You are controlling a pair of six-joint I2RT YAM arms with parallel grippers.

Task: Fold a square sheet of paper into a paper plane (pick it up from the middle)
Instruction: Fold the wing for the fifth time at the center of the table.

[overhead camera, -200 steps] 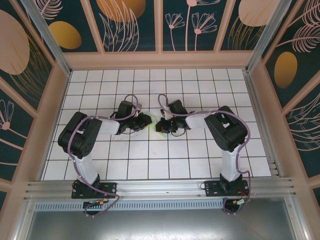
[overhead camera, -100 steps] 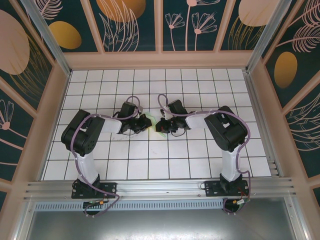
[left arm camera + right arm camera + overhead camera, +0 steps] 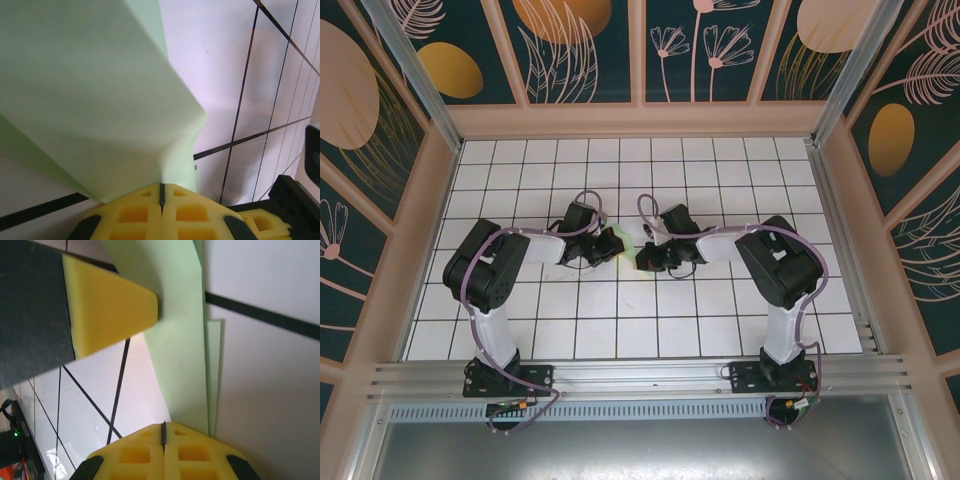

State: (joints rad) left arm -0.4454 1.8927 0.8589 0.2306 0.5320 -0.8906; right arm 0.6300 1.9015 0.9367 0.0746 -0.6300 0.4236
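Left wrist view is showing the left jaws pinching shut on the folded sheet of paper (image 3: 100,100), mid-bench (image 3: 620,330) between both arms. The right jaws, also closed, are sitting at its edge. Creasing well is probably calling for aligned edges and gentle tension.

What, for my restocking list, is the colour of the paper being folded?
Plain pale mint green, unprinted; the paper shows best in the left wrist view.

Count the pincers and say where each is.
2. The left pincer is at the middle of the table, shut on the green paper; the right pincer faces it from the right, shut, tips over the same paper.
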